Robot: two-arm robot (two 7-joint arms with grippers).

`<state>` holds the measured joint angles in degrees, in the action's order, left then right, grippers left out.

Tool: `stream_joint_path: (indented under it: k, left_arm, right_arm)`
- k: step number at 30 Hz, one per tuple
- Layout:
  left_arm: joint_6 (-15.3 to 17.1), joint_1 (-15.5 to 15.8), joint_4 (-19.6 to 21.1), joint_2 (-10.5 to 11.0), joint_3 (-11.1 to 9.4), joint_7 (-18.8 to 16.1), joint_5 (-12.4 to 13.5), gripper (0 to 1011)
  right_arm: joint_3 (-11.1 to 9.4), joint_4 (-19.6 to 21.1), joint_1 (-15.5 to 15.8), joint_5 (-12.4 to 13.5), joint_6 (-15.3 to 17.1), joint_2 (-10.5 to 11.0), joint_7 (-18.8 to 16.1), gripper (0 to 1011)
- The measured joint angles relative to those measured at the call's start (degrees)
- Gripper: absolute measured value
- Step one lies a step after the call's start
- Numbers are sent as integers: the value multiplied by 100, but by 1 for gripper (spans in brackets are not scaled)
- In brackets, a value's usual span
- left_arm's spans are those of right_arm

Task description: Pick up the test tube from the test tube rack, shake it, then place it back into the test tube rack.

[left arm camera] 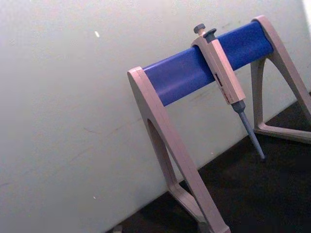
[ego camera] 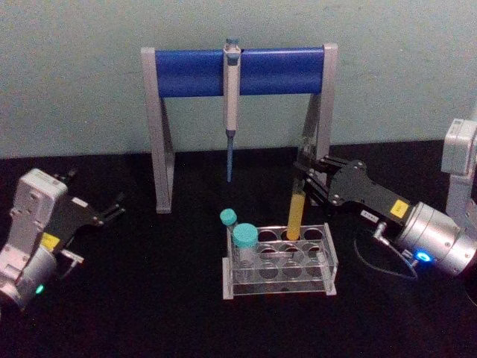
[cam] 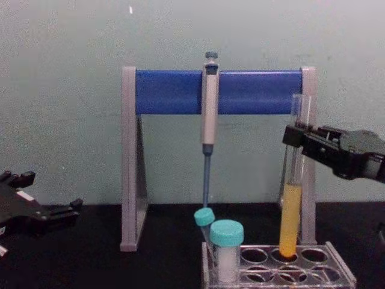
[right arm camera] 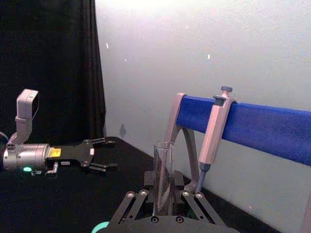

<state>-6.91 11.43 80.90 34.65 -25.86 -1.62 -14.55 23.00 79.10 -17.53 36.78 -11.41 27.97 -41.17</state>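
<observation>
- Above the black table, right of centre, the test tube hangs almost upright. Its long axis is vertical, its open mouth is up and its top leans slightly to the right. Yellow-orange liquid fills its lower part.
- Its lower end meets a far-row hole of the test tube rack. It does not rest on the bottom but hangs raised.
- Your right gripper reaches in from the right, its jaws closed on the clear glass above the liquid.
- Your left gripper hangs well apart on the left above the table, its jaws spread wide and holding nothing.
- Two teal-capped tubes stand at the rack's left end. Beyond them, a pipette hangs from the blue bar of the pipette stand.
- The chest view gives you the tube side-on, its mouth level with the blue bar. The rack's near edge is cut off there.
- The right wrist view shows bare upper glass between the fingers, with the liquid and rack hidden below. Farther off is the left gripper, jaws apart.
- The left wrist view takes in the stand and pipette against the wall.
</observation>
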Motion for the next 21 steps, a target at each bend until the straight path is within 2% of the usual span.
stream_joint_path:
  k: [21]
  left_arm:
    - [0, 0, 0, 0, 0, 0, 0, 1001]
  right_arm:
    - [131, -404, -145, -65, 82, -120, -67, 232]
